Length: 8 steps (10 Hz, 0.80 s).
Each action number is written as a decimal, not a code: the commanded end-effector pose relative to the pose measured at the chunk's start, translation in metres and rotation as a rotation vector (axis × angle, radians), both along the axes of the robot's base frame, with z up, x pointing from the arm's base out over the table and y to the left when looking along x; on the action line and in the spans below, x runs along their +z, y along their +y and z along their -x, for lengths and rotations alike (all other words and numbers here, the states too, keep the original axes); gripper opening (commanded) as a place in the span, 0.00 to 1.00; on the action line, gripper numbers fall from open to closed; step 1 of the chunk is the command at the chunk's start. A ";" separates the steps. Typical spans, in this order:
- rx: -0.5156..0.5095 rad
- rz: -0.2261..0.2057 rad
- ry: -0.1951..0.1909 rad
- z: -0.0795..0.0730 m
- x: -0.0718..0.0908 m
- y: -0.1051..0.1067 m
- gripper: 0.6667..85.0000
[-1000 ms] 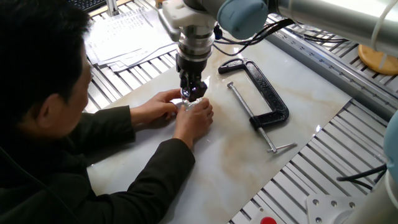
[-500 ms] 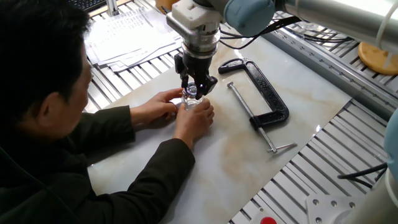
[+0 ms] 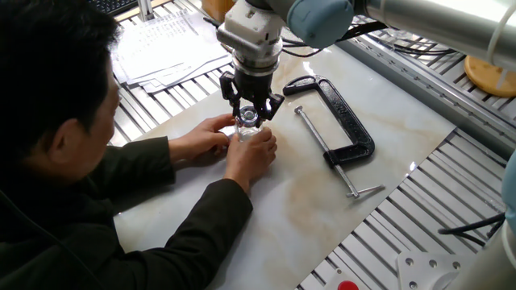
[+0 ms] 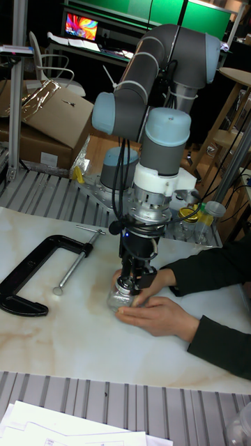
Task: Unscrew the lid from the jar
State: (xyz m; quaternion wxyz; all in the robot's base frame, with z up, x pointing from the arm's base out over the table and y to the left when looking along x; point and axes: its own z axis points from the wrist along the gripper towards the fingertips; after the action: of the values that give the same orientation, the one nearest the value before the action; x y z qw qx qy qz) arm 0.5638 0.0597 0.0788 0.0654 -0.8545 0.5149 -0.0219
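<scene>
A tiny clear glass jar [image 3: 247,134] [image 4: 118,300] stands on the marble table, held steady by a person's two hands [image 3: 242,149] [image 4: 157,313]. Its small shiny lid [image 3: 248,118] [image 4: 125,282] sits on top. My gripper [image 3: 249,115] [image 4: 130,279] points straight down over the jar, with its fingertips closed on the lid from both sides. The fixed view looks at the jaws face-on. The fingers and the hands hide most of the jar's body.
A black C-clamp [image 3: 339,121] [image 4: 31,272] lies on the marble right of the jar in the fixed view. Papers [image 3: 161,44] lie at the back left there. The person's arms cross the front of the table. A plastic cup [image 4: 213,212] stands behind the arm.
My gripper has turned about its vertical axis on the lid, from edge-on to face-on in the fixed view. The hands and the jar have stayed put.
</scene>
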 end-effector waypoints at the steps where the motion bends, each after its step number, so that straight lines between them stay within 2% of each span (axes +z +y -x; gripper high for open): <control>1: 0.216 -0.044 -0.009 0.002 0.005 0.013 0.00; 3: 0.321 -0.079 -0.001 0.008 0.009 0.009 0.00; 4: 0.342 -0.064 0.004 0.011 0.009 -0.002 0.00; 5: 0.356 -0.055 -0.016 0.007 0.009 -0.009 0.00; 6: 0.375 -0.072 -0.079 -0.006 0.011 -0.004 0.00; 8: 0.428 -0.052 -0.109 -0.013 0.013 -0.008 0.00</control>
State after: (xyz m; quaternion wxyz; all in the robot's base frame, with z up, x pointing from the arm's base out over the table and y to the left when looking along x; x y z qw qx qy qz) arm 0.5660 0.0549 0.0866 0.1030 -0.9294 0.3537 -0.0203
